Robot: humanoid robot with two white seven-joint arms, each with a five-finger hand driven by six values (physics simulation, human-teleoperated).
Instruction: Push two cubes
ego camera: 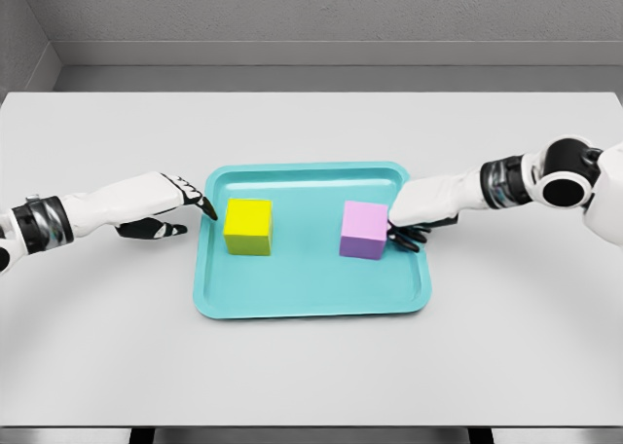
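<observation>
A yellow cube (248, 226) sits in the left half of a teal tray (311, 298). A pink cube (365, 230) sits in the right half, about a cube's width from the yellow one. My left hand (185, 205) hovers at the tray's left rim with fingers extended, fingertips (209, 210) a short gap from the yellow cube's left side. My right hand (409, 225) reaches in over the right rim, its fingers flat against the pink cube's right face. Neither hand grasps anything.
The tray lies in the middle of a white table (311, 386). A grey wall runs behind the table's far edge. Both forearms lie low over the table on either side of the tray.
</observation>
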